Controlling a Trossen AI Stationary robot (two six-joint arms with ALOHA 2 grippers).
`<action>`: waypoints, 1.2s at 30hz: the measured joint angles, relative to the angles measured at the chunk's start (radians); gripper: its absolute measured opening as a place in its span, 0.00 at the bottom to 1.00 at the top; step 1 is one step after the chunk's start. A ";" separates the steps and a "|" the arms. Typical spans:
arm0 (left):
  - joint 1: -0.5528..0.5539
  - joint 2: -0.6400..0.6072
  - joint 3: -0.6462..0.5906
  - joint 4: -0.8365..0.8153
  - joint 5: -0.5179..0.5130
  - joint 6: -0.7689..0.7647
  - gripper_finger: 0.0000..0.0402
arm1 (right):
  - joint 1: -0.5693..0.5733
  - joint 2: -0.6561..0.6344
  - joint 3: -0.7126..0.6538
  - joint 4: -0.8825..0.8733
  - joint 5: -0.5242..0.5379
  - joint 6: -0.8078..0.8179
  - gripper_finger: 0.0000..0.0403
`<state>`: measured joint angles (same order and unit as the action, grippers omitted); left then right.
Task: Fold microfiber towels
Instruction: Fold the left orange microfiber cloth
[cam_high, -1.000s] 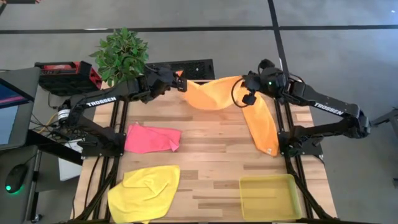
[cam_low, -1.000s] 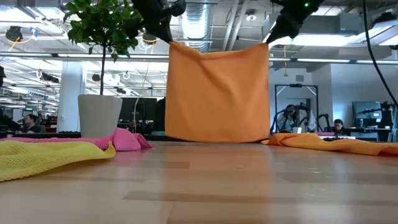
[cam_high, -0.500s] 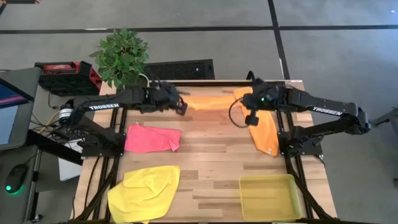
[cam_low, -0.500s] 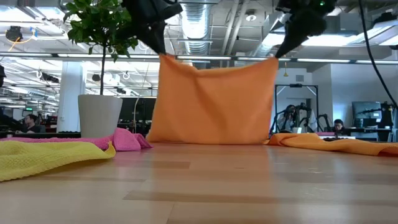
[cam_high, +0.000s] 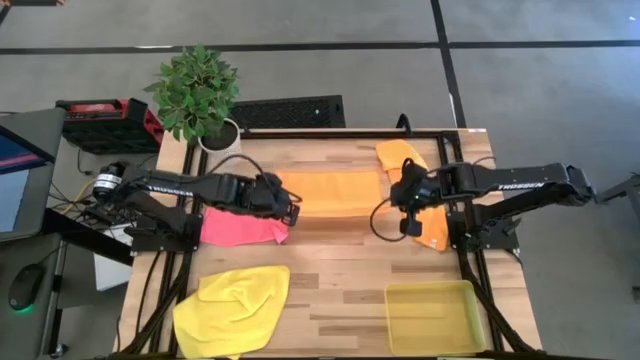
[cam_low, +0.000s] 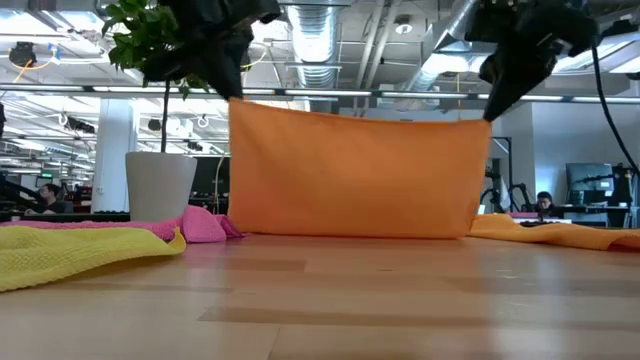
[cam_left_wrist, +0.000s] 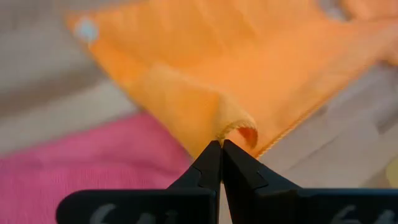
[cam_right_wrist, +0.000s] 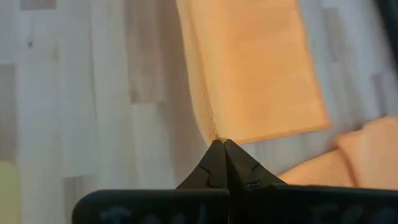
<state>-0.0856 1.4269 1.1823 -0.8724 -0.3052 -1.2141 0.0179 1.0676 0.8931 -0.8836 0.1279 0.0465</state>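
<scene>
An orange microfiber towel (cam_high: 335, 190) is stretched between my two grippers at the table's middle; in the low view it hangs as a wide sheet (cam_low: 355, 175). My left gripper (cam_high: 293, 208) is shut on its left upper corner and my right gripper (cam_high: 400, 200) on its right upper corner. A second orange towel (cam_high: 428, 228) lies crumpled on the table's right side under my right arm. The pink towel (cam_high: 240, 225) lies at the left and the yellow towel (cam_high: 235, 305) at the near left. My left gripper pinches the towel's left upper corner (cam_left_wrist: 235, 129) between its two fingertips, slanting down from the table's left. The edge curls over beside the tips. The corner is held above the table. The towel's lower edge (cam_low: 350, 235) rests on the wood. My right gripper pinches the right upper corner (cam_right_wrist: 214, 133) between its fingertips, slanting down from the table's right. Whether it holds one layer or several, I cannot tell. The top edge (cam_low: 360, 112) runs nearly straight to the other gripper, and the sheet hangs below it.
A translucent yellow tray (cam_high: 435, 315) stands at the near right. A potted plant (cam_high: 200, 90) stands at the far left corner, its white pot (cam_low: 160, 185) showing in the low view. Bare wood lies between the yellow towel and the tray.
Both grippers have come toward the table's near edge and down, tipping more steeply downward and staying shut. They have stayed about as far apart. The orange towel now spreads lower between them, and its lower edge stays on the table.
</scene>
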 joint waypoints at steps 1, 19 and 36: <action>-0.016 0.000 -0.013 0.001 0.011 -0.041 0.00 | 0.014 0.000 -0.008 0.007 0.000 0.013 0.00; -0.101 0.000 -0.166 0.028 -0.084 -0.343 0.00 | -0.039 0.108 -0.138 0.242 0.034 0.027 0.00; 0.093 0.000 -0.295 0.176 -0.204 -0.211 0.00 | -0.200 0.317 -0.138 0.380 0.172 -0.041 0.00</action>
<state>0.0076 1.4269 0.8873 -0.6963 -0.5089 -1.4247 -0.1816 1.3849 0.7555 -0.5039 0.2999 0.0057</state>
